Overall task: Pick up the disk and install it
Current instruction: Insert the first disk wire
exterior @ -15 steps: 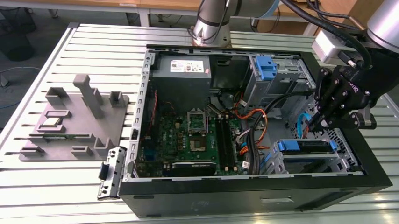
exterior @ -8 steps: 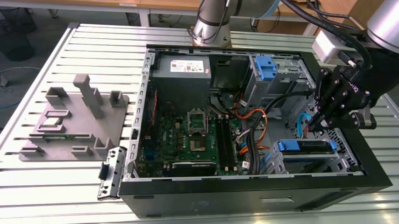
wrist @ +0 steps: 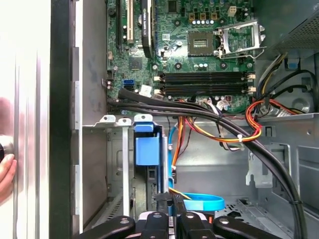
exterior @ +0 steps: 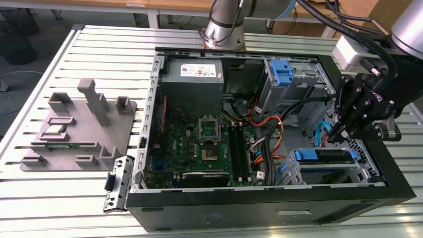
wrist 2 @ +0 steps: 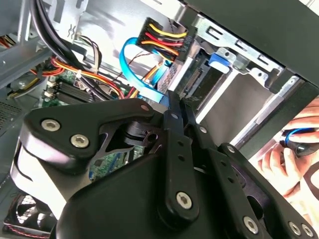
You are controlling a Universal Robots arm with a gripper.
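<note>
The pincer point(wrist 2: 175, 102) is seen with its fingertips drawn together, gripping nothing, poised just above the disk point(exterior: 322, 155), which is seated in the drive cage inside the computer case point(exterior: 264, 208).

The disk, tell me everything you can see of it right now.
The disk sits edge-up in the drive cage at the case's lower corner on the exterior view's right, dark along its visible edge, with blue plastic rails at both ends. In the first wrist view its blue rail tab stands between metal cage walls. The end effector hangs just above it; contact is unclear.
</note>
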